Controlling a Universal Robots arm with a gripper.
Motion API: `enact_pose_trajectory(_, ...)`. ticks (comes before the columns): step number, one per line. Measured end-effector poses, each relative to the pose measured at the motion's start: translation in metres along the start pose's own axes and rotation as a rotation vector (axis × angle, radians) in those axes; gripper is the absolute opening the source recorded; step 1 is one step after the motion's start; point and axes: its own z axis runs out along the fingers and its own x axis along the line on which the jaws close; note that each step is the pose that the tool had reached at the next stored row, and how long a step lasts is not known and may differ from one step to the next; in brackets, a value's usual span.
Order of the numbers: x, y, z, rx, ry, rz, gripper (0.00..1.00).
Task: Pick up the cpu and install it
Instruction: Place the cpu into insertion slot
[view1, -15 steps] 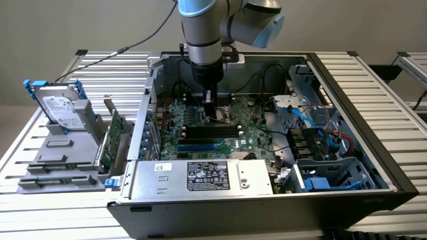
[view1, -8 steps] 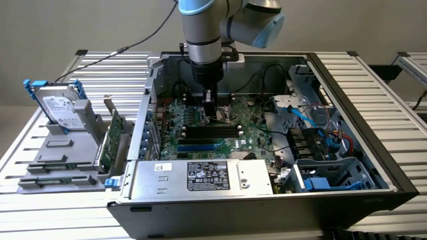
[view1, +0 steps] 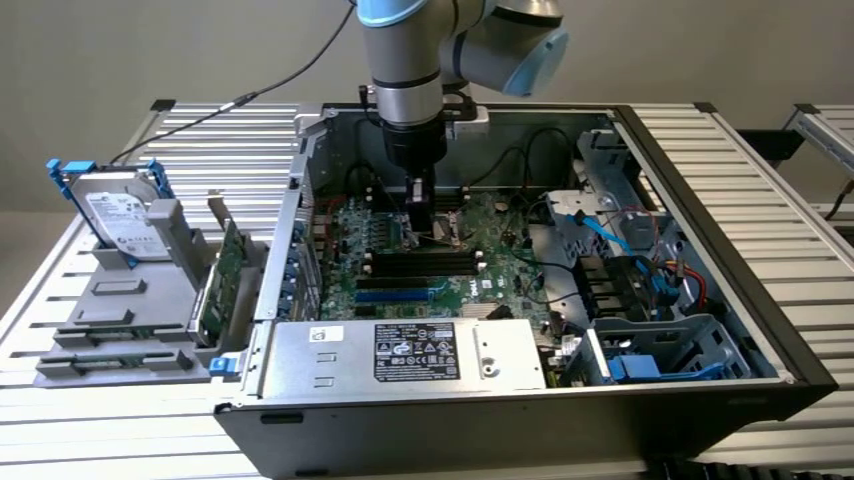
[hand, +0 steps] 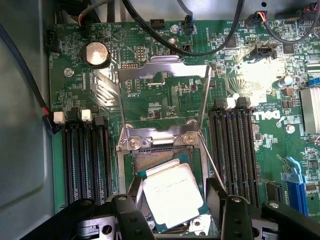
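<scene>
The cpu (hand: 172, 196), a small square chip with a silver-grey top, sits slightly skewed just over the open socket (hand: 155, 159) on the green motherboard (hand: 165, 100). The socket's metal load plate (hand: 162, 67) stands raised behind it. My gripper (hand: 175, 200) is shut on the cpu, with one black finger (hand: 134, 192) at each of two opposite edges. In the exterior view the gripper (view1: 430, 228) reaches straight down inside the open computer case (view1: 694, 180), low over the motherboard (view1: 400, 270).
Black memory slots (hand: 85, 155) flank the socket on both sides. Black cables (hand: 165, 40) arc over the board's far part. Outside the case, at the exterior view's left, a hard drive (view1: 120, 215) and a green card (view1: 220, 275) stand in a grey holder. The power supply (view1: 400, 352) sits at the case front.
</scene>
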Motion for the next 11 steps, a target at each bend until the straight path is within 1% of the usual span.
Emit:
enact_pose_trajectory(6, 0.0001, -0.0004, -0.0001, -0.0036, 0.0054, -0.036, 0.62)
enact_pose_trajectory(11, 0.0, -0.0012, -0.0002, -0.0083, 0.0124, -0.08, 0.62)
